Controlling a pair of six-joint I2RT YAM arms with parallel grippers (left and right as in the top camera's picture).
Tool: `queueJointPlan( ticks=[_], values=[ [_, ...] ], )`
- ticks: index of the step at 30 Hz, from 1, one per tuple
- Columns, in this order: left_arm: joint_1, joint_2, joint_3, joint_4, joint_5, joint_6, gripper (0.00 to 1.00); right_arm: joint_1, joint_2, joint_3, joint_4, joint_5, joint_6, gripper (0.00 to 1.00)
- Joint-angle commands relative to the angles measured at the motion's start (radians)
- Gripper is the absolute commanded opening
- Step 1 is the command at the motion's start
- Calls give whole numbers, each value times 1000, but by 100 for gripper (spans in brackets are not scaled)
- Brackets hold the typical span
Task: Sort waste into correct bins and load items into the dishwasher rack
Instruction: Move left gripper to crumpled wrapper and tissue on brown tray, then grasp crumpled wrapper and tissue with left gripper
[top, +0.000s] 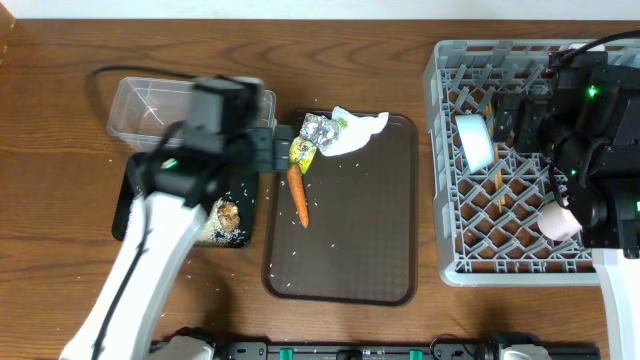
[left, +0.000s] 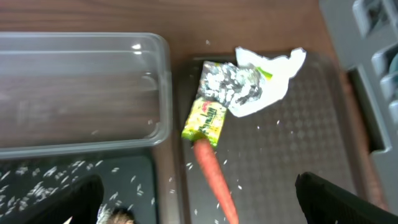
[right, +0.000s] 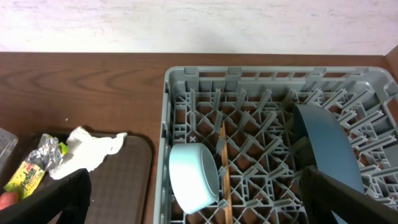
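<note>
1. The left gripper (left: 198, 186) is seen spread wide with nothing between its fingers (left: 68, 202). It hangs over the orange carrot (left: 214, 171) on the large brown serving tray (top: 370, 250).
2. At the carrot's 12 o'clock end, a yellow-green wrapper (left: 205, 121) is touched. Silver foil (left: 230, 84) lies beyond it, and crumpled white paper (left: 267, 81) at 1 o'clock.
3. A clear plastic rectangular tub (top: 150, 105) is found at the wrapper's 10 o'clock. At the tub's 6 o'clock stands a shallow black rectangular tray (top: 125, 215) holding white rice grains (left: 37, 186) and a brown food lump (top: 228, 213).
4. The right gripper (right: 199, 193) is likewise held apart and empty above the large grey plastic lattice rack (right: 168, 124).
5. Within the rack, a small light blue cup (right: 193, 177) lies on its side. Wooden chopsticks (right: 222, 168) sit just at its 3 o'clock, and a dark blue plate (right: 329, 149) stands farther that way.
6. From overhead, the black tray is largely covered by the left arm (top: 150, 260). The plate is hidden under the right arm (top: 600, 130), and a small pink cup (top: 558, 222) is partly hidden.
7. The left wrist view is blurred, and the lump is cut off there by the bottom edge.
</note>
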Motion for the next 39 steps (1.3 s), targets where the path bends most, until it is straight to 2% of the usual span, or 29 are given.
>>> queueJointPlan(
  ticks=[1,6,14,19,22,24,29,30,34,39],
  values=[
    [-71,114,25,80,-87,67,99,3,-8,14,-1,-3,13,99],
    [-123,275,25,267,-113,104,99,3,-8,14,-2,-3,13,99],
    [-127,539,25,510,-164,125,99,3,-8,14,-2,-3,13,99],
    [-135,642,25,598,-161,125,99,3,-8,14,-2,-3,13,99],
    [-136,676,25,602,-161,126,95,3,-8,14,-2,-3,13,99],
    [-135,692,25,602,-162,126,88,3,-8,14,-2,-3,13,99],
    [-137,695,25,594,-161,128,45,3,-8,14,-1,-3,13,99],
    [-139,689,25,585,-161,128,34,3,-8,14,-2,-3,13,99],
    [-154,635,25,522,-161,128,6,3,-8,14,-2,-3,13,99],
    [-182,492,25,411,-161,124,7,3,-8,14,-4,-3,13,99]
  ],
)
